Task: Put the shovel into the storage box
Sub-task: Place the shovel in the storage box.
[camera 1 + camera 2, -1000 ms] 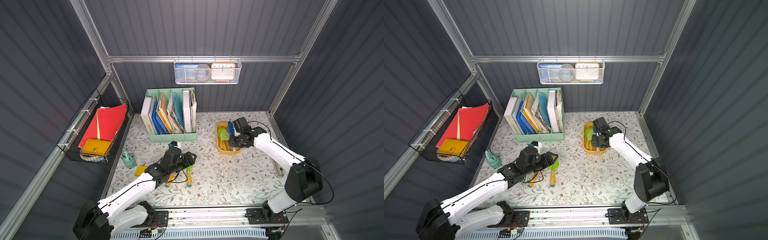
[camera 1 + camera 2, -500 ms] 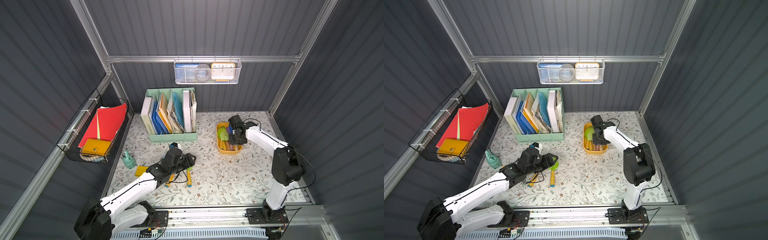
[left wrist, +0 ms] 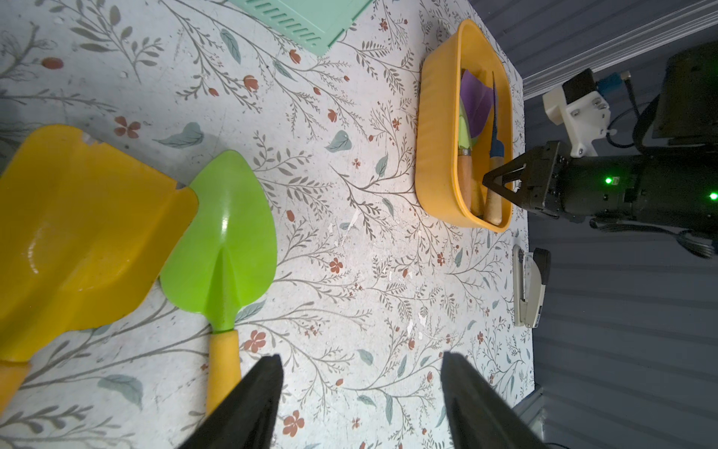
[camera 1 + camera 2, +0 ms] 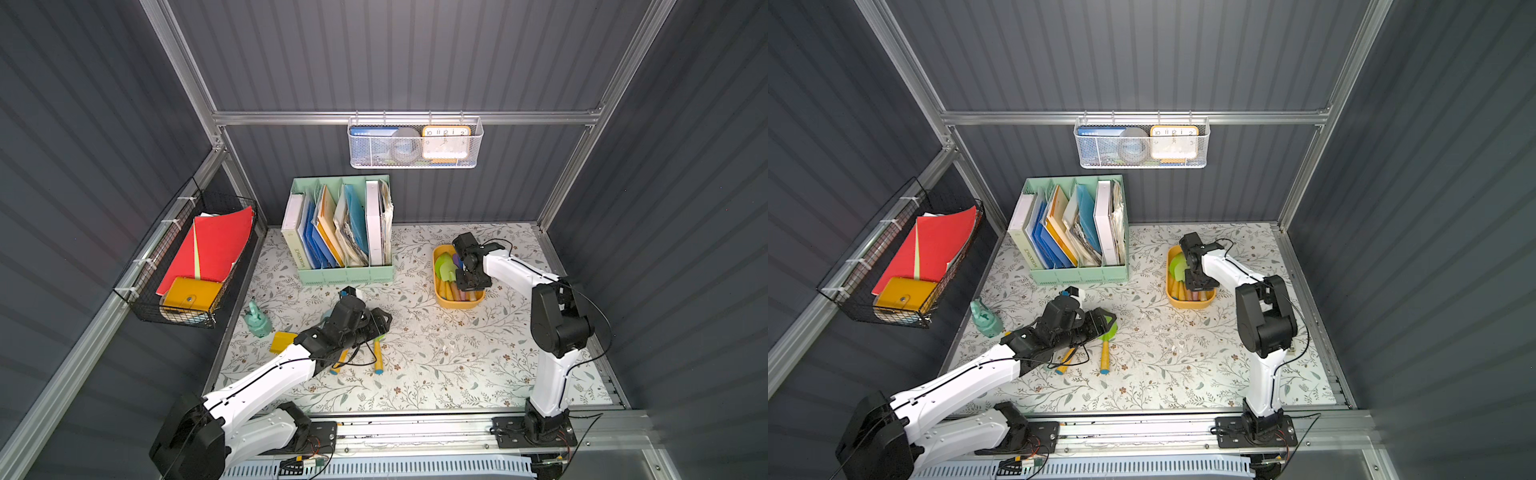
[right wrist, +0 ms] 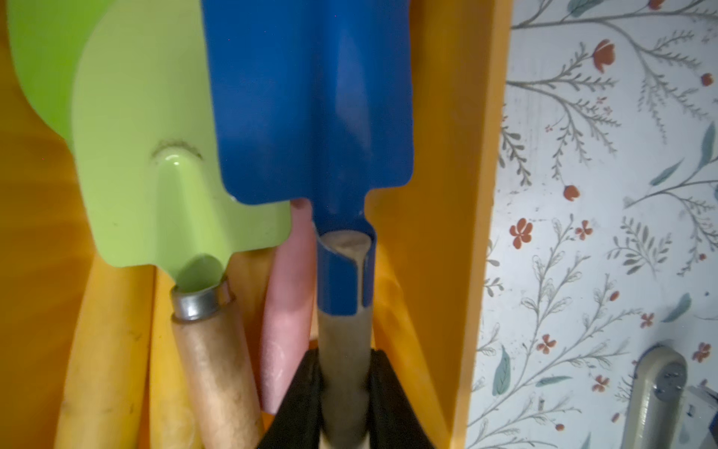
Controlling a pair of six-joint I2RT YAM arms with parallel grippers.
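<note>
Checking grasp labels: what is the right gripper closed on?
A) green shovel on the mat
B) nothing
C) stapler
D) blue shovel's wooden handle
D: the right wrist view shows the right gripper pinching the blue shovel by its wooden handle, inside the yellow storage box.

Dark grey ribbed walls [image 4: 415,54] in aluminium framing [image 4: 291,118] enclose a floral-patterned tabletop [image 4: 457,365].

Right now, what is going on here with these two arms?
The right pincer is shut on the wooden handle of the blue shovel and holds it inside the storage box. The left pincer hangs open over the table, beside a green shovel and a yellow shovel that lie outside the box.
</note>
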